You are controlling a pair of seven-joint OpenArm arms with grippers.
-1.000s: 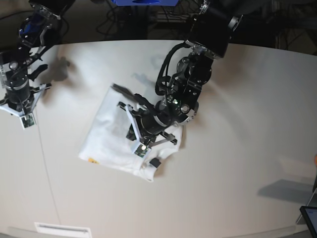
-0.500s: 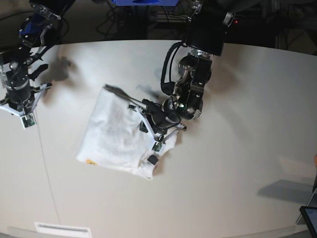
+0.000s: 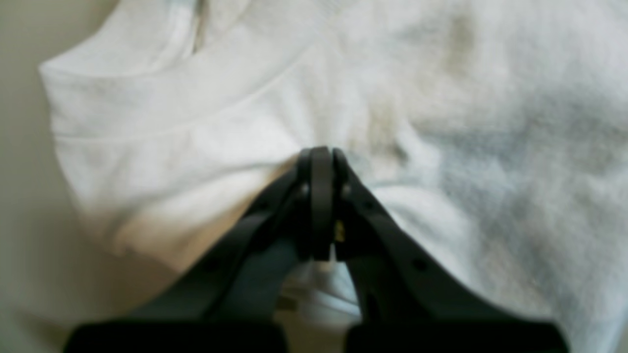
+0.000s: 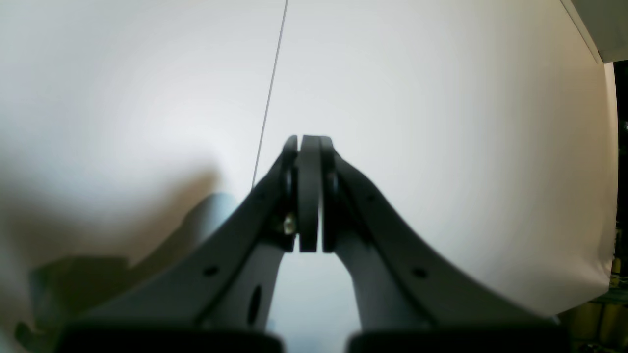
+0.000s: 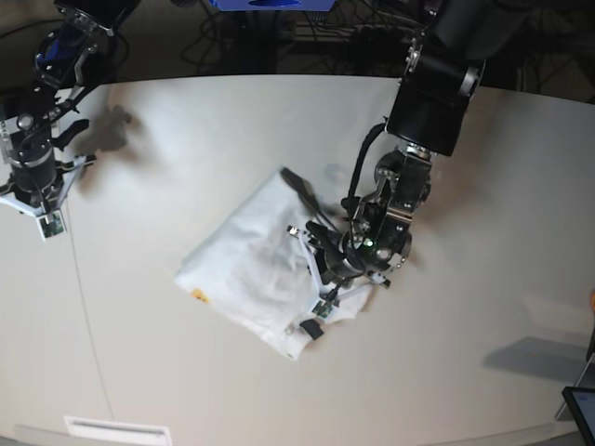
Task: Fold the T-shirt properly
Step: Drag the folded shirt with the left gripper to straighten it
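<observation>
White cotton fills the nearest view: the T-shirt point(image 3: 441, 122) lies bunched under the left arm's camera, plain side up, with the ribbed neckband curving across the upper left and grey-brown smudges of print showing faintly through the cloth. The left gripper point(image 3: 321, 162) has its black fingers pressed together, the tips resting at a pucker in the fabric just below the neckband. Whether a pinch of cloth is actually caught between them I can't tell; the tips look closed on themselves, and the cloth gathers toward them as if being pushed or dragged.

From the overhead camera the shirt point(image 5: 251, 269) sits near the middle of the pale table point(image 5: 483, 353) as a rough, slightly crumpled rectangle, turned diagonally, with a small yellow spot of print peeking out at its lower left edge. The left arm point(image 5: 358, 246) leans down over the shirt's right-hand edge, low and tilted, which fits a sliding or smoothing push, I'd guess to square the bundle or shift it toward the table centre.

Farther off, at the table's far left corner, the right gripper point(image 5: 37, 177) hangs well apart from the shirt. Its own camera shows the fingers point(image 4: 309, 196) shut tight on nothing, above bare tabletop crossed by a thin dark seam. It looks parked there to stay out of the way while the other arm works.
</observation>
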